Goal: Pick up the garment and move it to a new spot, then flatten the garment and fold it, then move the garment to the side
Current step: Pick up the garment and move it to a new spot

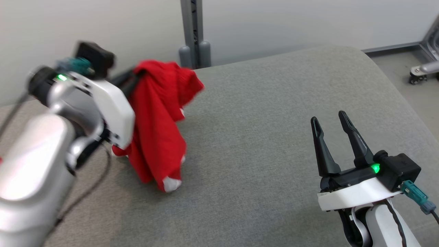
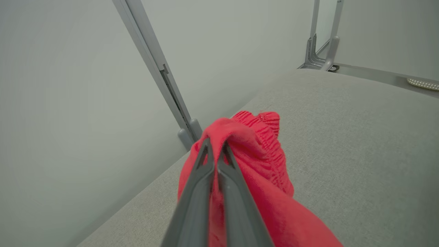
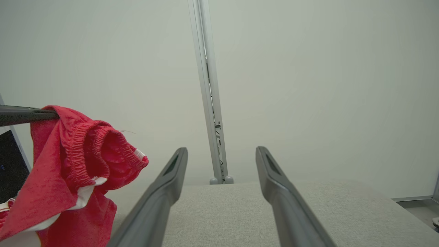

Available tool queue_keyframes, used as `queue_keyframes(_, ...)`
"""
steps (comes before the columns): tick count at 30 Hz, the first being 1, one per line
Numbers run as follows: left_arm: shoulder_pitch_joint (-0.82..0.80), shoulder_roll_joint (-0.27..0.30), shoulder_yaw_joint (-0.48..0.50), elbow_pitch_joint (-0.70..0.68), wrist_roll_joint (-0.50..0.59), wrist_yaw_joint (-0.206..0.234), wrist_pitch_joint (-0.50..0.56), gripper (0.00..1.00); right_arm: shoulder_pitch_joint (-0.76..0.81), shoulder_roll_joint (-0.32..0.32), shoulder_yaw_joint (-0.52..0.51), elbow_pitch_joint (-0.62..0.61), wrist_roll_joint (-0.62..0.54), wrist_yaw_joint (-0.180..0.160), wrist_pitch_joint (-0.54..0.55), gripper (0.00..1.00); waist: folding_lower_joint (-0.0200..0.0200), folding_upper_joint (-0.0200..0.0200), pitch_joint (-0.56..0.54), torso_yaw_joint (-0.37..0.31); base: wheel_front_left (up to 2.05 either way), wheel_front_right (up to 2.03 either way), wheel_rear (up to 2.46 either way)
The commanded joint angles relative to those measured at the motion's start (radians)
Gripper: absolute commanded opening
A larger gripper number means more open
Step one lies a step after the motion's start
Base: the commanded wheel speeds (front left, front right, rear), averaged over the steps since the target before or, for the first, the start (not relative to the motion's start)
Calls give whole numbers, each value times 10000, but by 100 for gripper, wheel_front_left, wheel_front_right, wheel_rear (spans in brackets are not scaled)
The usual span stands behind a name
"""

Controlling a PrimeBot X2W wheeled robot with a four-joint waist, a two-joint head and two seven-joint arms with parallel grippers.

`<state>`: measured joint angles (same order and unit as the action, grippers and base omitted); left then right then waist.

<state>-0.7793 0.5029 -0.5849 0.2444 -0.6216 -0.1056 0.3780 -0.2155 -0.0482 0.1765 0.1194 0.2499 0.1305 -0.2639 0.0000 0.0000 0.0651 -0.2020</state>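
The garment is red with white trim and an elastic waistband. It hangs in a crumpled drape from my left gripper, which is raised over the left part of the grey padded surface. In the left wrist view that gripper is shut on a fold of the garment by the waistband. The cloth's lower end reaches down to or near the surface. My right gripper stands open at the lower right, nothing between its fingers, well clear of the garment.
A grey metal post rises behind the padded surface against a pale wall. The surface's rounded edge drops to the floor at the right, where a caster stands. A dark cable trails under my left arm.
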Motion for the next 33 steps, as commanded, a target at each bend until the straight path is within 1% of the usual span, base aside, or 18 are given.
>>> queue_keyframes(1,374,-255,-181,-259,97,227,-108,0,44,-44,26,-43,95,5,-10,100,0,0,161,-252,0,0,0)
queue_keyframes(4,955,-708,-563,-430,231,513,-308,0,50,-41,26,-81,165,5,-10,100,0,0,326,-407,0,0,0)
queue_keyframes(7,1421,-1301,-1045,-221,379,635,-597,0,-2,-44,2,-134,146,5,-10,100,0,0,599,-466,0,0,0)
queue_keyframes(10,1661,-1983,-1438,434,489,549,-1225,0,-134,-42,-72,-205,160,5,-10,100,0,0,894,-456,0,0,0)
queue_keyframes(14,1665,-2960,-1601,1778,597,434,-2739,0,-249,-39,-140,-221,150,5,-8,100,0,0,1156,-320,0,0,0)
queue_keyframes(15,1628,-3140,-1673,2179,664,373,-3038,9,-287,-41,-115,-197,142,5,-8,100,0,0,1178,-284,0,0,0)
queue_keyframes(16,1563,-3308,-1773,2561,726,334,-3246,70,-338,-47,-98,-188,119,5,-8,100,0,0,1185,-237,0,0,0)
queue_keyframes(17,1508,-3486,-1862,2925,729,254,-3412,100,-367,-48,-89,-177,95,5,-10,100,0,0,1180,-192,0,0,0)
queue_keyframes(19,1322,-3722,-1967,3484,736,142,-3744,100,-374,-48,-127,-140,51,5,-8,100,0,0,1134,-80,0,0,0)
queue_keyframes(20,1322,-3722,-1967,3484,736,142,-3744,100,-374,-48,-127,-140,51,5,-8,100,0,0,1134,-80,0,0,0)
queue_keyframes(24,1029,-3929,-2055,4163,765,17,-4357,100,-256,-47,-209,-98,-16,5,-8,100,0,0,911,177,0,0,0)
queue_keyframes(27,859,-3982,-2052,4298,723,-43,-4690,100,-177,-48,-232,-87,-55,5,-8,100,0,0,710,349,0,0,0)
queue_keyframes(31,852,-3775,-1944,4044,574,-79,-4901,100,-9,-48,-309,-48,-114,5,-8,100,0,0,453,566,0,0,0)
queue_keyframes(33,1042,-3360,-1711,3585,353,-52,-4818,100,13,-47,-366,23,-197,5,-8,100,0,0,290,676,0,0,0)
